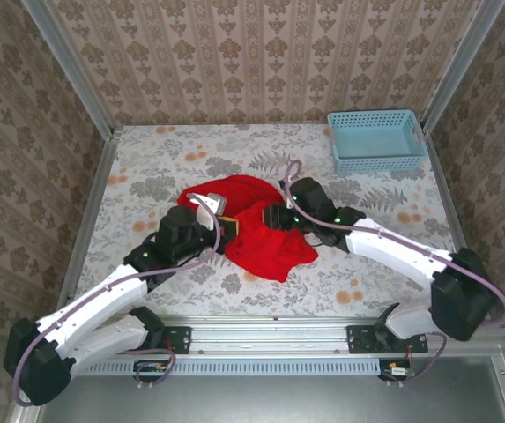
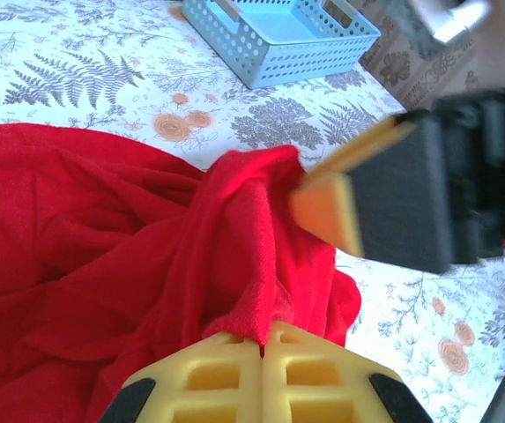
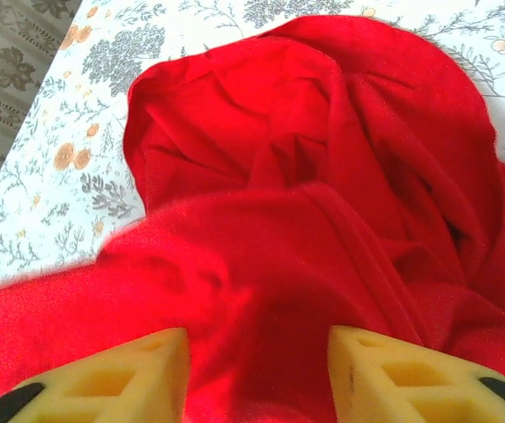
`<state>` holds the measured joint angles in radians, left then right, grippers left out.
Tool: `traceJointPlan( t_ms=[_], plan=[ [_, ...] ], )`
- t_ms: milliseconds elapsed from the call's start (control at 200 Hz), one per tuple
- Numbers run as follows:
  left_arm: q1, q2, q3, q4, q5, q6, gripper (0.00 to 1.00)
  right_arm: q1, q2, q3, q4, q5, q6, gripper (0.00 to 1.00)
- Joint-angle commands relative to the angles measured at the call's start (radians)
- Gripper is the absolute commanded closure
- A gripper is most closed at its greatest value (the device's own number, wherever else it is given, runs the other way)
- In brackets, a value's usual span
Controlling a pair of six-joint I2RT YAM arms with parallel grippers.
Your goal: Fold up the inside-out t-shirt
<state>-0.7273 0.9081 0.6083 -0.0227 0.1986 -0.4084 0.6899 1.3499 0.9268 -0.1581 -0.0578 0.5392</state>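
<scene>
Pinching the shirt [image 2: 102,264], the left fingers [image 2: 212,374] may bunch it if they pull while the right fingers [image 3: 393,374] stand spread.

The left arm [image 1: 102,304] and right arm [image 1: 393,248] share white link shells, bulky black joint housings and lilac-grey cables [image 1: 289,176] looping alongside. Small green lights [image 1: 151,256] glow on the black sections. The left gripper [image 2: 261,342] and right gripper [image 3: 256,352] carry yellow fingers [image 2: 208,379] moulded with square hollows, black at the outer corners
</scene>
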Motion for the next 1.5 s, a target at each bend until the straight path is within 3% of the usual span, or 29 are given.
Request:
traceJointPlan(
  t_ms=[0, 135, 275, 370, 500, 560, 845, 1000, 1085, 1190, 1330, 1495],
  plan=[
    [0.035, -0.022, -0.003, -0.002, 0.099, -0.036, 1.00, -0.001, -0.083, -0.092, 0.011, 0.005, -0.013, 0.48],
    [0.060, -0.041, 0.014, -0.033, 0.108, -0.022, 1.00, -0.003, -0.083, -0.181, 0.068, -0.002, -0.002, 0.37],
    [0.085, -0.065, 0.025, -0.063, 0.118, -0.019, 1.00, -0.002, -0.022, -0.202, 0.150, -0.045, 0.007, 0.36],
    [0.103, -0.086, 0.034, -0.092, 0.113, -0.020, 1.00, -0.001, 0.022, -0.168, 0.147, -0.046, -0.007, 0.51],
    [0.138, -0.124, 0.072, -0.168, 0.086, -0.011, 1.00, 0.002, 0.012, -0.132, 0.089, 0.029, -0.047, 0.88],
    [0.162, -0.143, 0.091, -0.204, 0.075, -0.014, 1.00, 0.002, -0.011, -0.118, 0.029, 0.097, -0.064, 1.00],
    [0.262, -0.218, 0.166, -0.290, 0.090, -0.056, 1.00, 0.025, -0.104, -0.056, -0.221, 0.345, -0.147, 1.00],
    [0.256, -0.135, 0.240, -0.358, 0.096, -0.030, 1.00, 0.097, -0.075, 0.013, -0.295, 0.453, -0.187, 1.00],
    [0.212, -0.055, 0.248, -0.345, 0.105, -0.023, 1.00, 0.100, -0.058, 0.027, -0.278, 0.417, -0.179, 0.92],
    [0.117, 0.034, 0.263, -0.338, 0.075, -0.001, 1.00, 0.093, -0.088, 0.008, -0.231, 0.366, -0.163, 0.62],
    [0.048, 0.074, 0.270, -0.332, 0.055, 0.022, 1.00, 0.096, -0.207, -0.072, -0.111, 0.264, -0.240, 0.40],
    [0.048, 0.040, 0.249, -0.319, 0.061, 0.029, 1.00, 0.109, -0.295, -0.191, 0.111, 0.082, -0.405, 0.33]
  ],
)
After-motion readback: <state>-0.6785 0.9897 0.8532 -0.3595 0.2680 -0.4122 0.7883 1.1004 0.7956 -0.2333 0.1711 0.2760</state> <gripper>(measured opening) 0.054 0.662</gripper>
